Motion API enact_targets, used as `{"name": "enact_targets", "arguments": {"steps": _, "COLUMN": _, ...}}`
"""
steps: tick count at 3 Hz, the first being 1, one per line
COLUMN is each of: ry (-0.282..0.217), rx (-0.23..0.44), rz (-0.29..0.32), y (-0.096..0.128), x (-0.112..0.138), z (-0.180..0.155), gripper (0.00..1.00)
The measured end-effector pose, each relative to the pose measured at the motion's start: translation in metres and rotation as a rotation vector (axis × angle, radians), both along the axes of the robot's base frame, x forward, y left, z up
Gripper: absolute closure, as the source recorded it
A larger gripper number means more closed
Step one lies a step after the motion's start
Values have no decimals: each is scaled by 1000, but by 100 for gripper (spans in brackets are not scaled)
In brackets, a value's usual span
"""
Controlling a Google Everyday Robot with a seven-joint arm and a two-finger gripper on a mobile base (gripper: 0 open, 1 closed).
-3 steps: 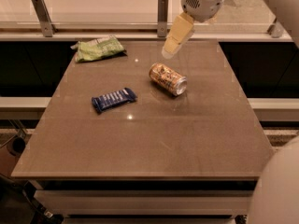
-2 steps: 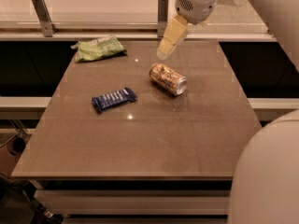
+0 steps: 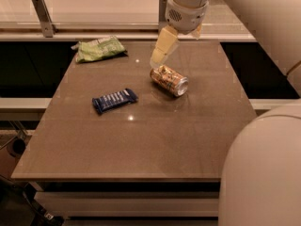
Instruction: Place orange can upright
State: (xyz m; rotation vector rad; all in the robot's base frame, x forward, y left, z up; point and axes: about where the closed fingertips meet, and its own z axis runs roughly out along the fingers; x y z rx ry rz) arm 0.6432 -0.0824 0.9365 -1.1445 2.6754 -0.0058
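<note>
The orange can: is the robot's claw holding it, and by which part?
Nothing is held. The can lies on its side on the table; the gripper hangs just above its far end.

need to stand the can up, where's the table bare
Bare: the front half of the table, nearer than the blue candy bar and orange can; also right of the can. Crowded at back: green bag, and gripper close by the can.

Brown table [image 3: 141,149] — blue candy bar [image 3: 114,100] left of centre, green bag [image 3: 99,49] far-left.
</note>
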Motion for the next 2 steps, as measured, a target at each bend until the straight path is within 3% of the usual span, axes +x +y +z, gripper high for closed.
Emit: {"name": "enact_targets", "arguments": {"steps": 2, "ry": 78, "rx": -57, "rz": -17, "y": 19, "x": 3, "z": -32, "gripper": 0}}
